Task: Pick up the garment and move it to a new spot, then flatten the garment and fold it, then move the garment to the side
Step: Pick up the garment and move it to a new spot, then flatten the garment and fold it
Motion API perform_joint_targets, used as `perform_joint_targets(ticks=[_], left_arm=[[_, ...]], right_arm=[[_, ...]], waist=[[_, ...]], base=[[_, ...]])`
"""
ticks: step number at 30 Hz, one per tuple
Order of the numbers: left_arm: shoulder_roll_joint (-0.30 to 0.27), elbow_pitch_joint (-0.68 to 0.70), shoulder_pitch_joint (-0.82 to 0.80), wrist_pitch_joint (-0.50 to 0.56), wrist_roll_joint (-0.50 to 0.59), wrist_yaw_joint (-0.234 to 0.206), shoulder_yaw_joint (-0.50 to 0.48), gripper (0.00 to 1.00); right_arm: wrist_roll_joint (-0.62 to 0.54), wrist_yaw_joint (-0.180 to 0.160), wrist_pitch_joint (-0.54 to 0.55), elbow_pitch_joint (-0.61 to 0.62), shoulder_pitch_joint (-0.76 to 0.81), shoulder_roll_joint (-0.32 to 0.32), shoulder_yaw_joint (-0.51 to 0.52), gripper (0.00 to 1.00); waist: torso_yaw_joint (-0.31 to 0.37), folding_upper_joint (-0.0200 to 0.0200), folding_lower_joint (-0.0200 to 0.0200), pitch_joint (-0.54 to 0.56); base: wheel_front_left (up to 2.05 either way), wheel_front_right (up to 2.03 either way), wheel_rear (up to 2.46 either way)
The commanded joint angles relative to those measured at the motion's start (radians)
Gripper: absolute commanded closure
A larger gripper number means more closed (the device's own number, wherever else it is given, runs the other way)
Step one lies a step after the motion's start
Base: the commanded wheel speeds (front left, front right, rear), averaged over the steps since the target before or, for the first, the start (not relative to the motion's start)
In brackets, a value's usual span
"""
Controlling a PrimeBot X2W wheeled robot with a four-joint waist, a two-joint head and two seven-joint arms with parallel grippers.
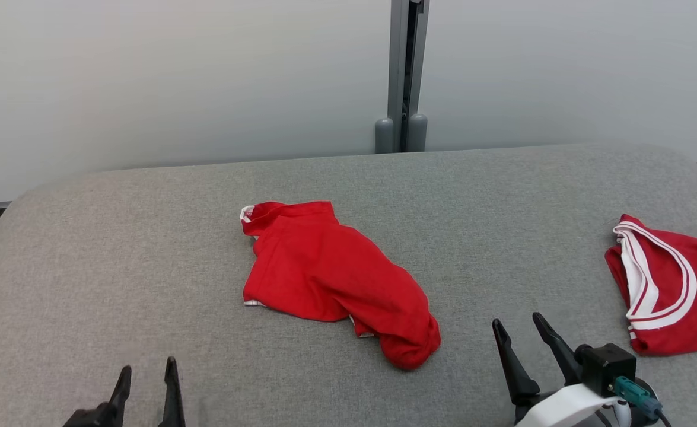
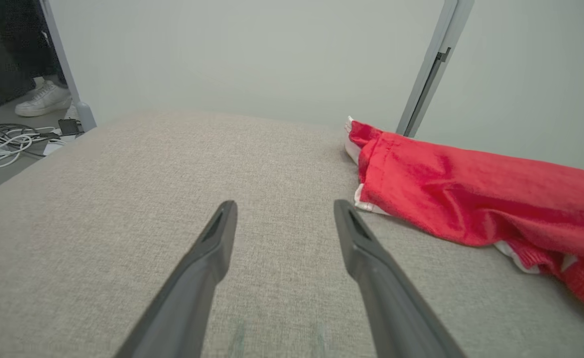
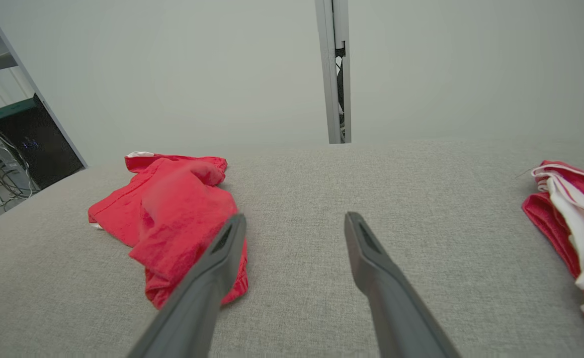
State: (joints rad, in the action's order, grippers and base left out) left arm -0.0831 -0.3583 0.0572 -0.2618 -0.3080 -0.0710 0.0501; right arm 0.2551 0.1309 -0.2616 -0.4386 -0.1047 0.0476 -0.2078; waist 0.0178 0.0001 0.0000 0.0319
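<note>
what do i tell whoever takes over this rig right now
Grippers: left gripper open and empty, low over the grey table; right gripper open and empty, near the red garment but apart from it.
Things: red garment crumpled mid-table; a red-and-white garment lies at the right edge.
Done: nothing flattened or folded; an earlier move cannot be told.
Left: flatten, fold, move aside.
</note>
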Motion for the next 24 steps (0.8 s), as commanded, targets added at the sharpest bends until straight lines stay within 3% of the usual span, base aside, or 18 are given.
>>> perform_joint_targets(ticks=[1,9,19,24], left_arm=[[0.007,0.011,0.027,-0.004,0.015,0.011,-0.023,0.0],[0.03,0.019,0.042,-0.003,0.06,0.05,-0.077,0.0],[0.03,-0.004,0.011,-0.003,0.012,0.047,-0.016,0.0],[0.03,-0.011,0.001,-0.003,0.0,0.049,0.0,0.0]], right_arm=[[0.008,0.0,-0.005,-0.006,0.012,0.006,-0.004,0.0],[0.0,0.0,-0.005,-0.016,0.005,0.006,-0.043,0.0],[0.013,0.0,-0.005,-0.1,-0.025,0.007,-0.213,0.0],[0.014,0.0,-0.005,-0.172,-0.061,0.007,-0.231,0.0]], waist=[[-0.003,-0.0001,0.0,-0.001],[-0.029,-0.0001,0.0,-0.018],[-0.101,-0.0001,0.0,-0.053],[-0.145,-0.0001,0.0,-0.073]], base=[[0.0,0.0,0.0],[0.0,0.0,0.0],[0.0,0.0,0.0],[0.0,0.0,0.0]])
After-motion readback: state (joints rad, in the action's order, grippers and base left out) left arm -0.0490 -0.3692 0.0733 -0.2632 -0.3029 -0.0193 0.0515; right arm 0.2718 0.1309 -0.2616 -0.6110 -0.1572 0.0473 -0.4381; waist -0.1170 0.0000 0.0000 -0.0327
